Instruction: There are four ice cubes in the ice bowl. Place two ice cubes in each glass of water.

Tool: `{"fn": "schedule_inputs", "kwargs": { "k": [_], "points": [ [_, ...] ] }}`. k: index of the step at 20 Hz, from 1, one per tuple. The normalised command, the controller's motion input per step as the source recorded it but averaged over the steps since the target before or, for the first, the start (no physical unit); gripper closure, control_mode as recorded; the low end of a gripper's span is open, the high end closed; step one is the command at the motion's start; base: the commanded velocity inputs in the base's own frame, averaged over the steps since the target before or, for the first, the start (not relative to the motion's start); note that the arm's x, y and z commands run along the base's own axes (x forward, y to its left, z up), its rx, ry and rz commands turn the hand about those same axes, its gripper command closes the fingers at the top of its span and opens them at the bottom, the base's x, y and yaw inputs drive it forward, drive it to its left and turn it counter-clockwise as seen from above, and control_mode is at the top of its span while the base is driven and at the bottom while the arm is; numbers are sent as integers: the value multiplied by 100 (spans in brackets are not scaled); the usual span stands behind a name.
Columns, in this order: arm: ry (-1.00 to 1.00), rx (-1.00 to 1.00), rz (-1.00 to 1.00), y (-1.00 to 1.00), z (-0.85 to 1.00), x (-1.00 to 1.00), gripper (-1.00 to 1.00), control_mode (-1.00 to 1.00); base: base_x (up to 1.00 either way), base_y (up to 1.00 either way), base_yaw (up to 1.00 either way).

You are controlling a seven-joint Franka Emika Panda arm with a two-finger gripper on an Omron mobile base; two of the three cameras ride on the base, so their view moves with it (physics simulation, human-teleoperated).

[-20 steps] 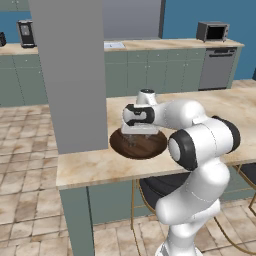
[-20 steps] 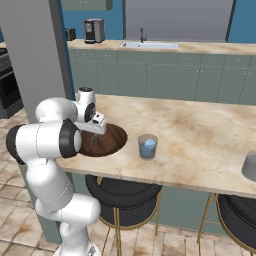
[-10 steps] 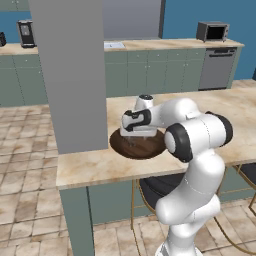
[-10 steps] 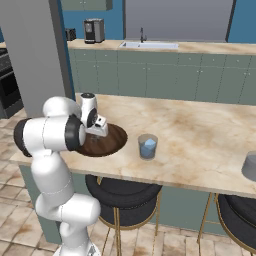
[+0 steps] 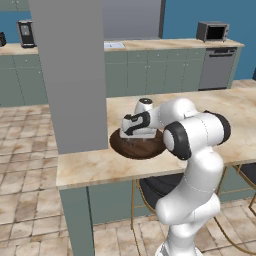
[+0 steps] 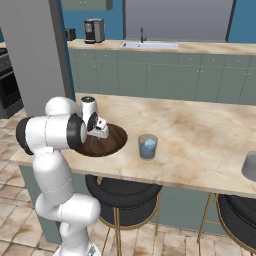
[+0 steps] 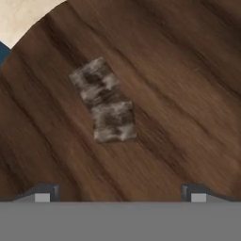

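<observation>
Ice cubes (image 7: 104,104), two touching, lie in the ice bowl (image 6: 115,141) on the table (image 6: 200,135). Pincer (image 7: 120,194), spread wide, has dropped closer over them than a second ago.

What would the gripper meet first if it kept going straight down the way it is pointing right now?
Probably the bare floor of the ice bowl, just short of the two ice cubes lying side by side; they sit ahead of the open gripper tips, though slightly left of centre, so depth is unclear.

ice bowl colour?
Dark brown wood with visible grain; the ice bowl shows best in the hand view.
</observation>
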Motion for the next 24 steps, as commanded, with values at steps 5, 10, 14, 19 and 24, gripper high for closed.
{"fn": "schedule_inputs", "kwargs": {
  "k": [5,10,14,19,24],
  "points": [
    [0,0,0,0,-22,14,-100,-100,0,0,0],
    [0,0,0,0,-21,18,-100,-100,0,0,0],
    [0,0,0,0,-20,26,-100,-100,0,0,0],
    [0,0,0,2,-21,25,-100,-100,0,0,0],
    [0,0,0,2,-24,20,-100,-100,0,0,0]
  ]
}}
